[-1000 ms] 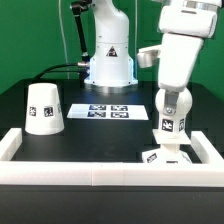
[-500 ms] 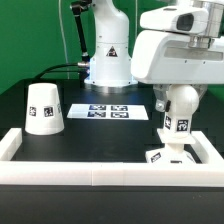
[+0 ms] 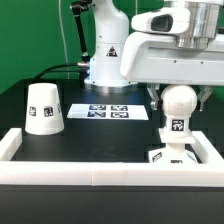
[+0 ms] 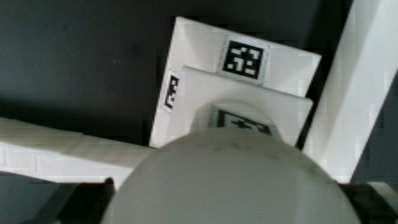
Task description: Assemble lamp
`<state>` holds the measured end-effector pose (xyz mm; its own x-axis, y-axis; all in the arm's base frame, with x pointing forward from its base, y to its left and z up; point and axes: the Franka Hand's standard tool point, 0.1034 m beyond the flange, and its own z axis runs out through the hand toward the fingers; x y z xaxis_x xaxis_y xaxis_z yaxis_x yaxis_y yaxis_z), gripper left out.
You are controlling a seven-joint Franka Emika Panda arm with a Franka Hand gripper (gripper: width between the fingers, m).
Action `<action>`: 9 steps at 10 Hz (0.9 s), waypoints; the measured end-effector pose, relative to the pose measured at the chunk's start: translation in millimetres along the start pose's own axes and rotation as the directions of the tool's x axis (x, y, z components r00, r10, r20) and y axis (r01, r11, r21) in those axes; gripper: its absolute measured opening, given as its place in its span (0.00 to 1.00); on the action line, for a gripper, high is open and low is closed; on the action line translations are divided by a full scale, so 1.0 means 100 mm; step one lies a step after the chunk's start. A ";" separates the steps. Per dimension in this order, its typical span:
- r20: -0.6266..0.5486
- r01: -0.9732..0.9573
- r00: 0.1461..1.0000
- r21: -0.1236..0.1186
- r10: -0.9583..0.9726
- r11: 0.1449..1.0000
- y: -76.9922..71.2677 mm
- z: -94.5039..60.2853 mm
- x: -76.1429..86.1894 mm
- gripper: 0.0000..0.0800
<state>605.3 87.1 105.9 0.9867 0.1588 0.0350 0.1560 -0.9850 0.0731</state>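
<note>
Black worktop carries the bulb upright on the base at the exterior view's right. Its long axis points straight up at the tool, just above, jaws spread beside the ball top, apparently gripping it.

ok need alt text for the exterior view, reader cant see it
A white ball-topped bulb stands upright on the flat lamp base at the exterior view's right, with the robot's gripper just above it. The tapered shade sits apart at the left, the marker board lies behind, and a white border frame runs across the front.
</note>
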 end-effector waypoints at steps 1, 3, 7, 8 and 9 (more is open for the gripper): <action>0.000 -0.040 0.999 0.000 0.040 0.999 -0.01 0.00 0.00 0.72; 0.000 -0.180 0.984 0.009 0.180 0.984 -0.04 -0.01 0.01 0.72; 0.017 -0.502 0.865 0.027 0.502 0.864 -0.03 -0.01 0.00 0.72; 0.018 -0.546 0.838 0.026 0.546 0.837 -0.02 -0.01 0.00 0.72; 0.019 -0.598 0.801 0.024 0.598 0.801 -0.01 -0.02 0.00 0.72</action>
<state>604.8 88.4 107.5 0.8848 -0.4631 0.0528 -0.4643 -0.8856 0.0137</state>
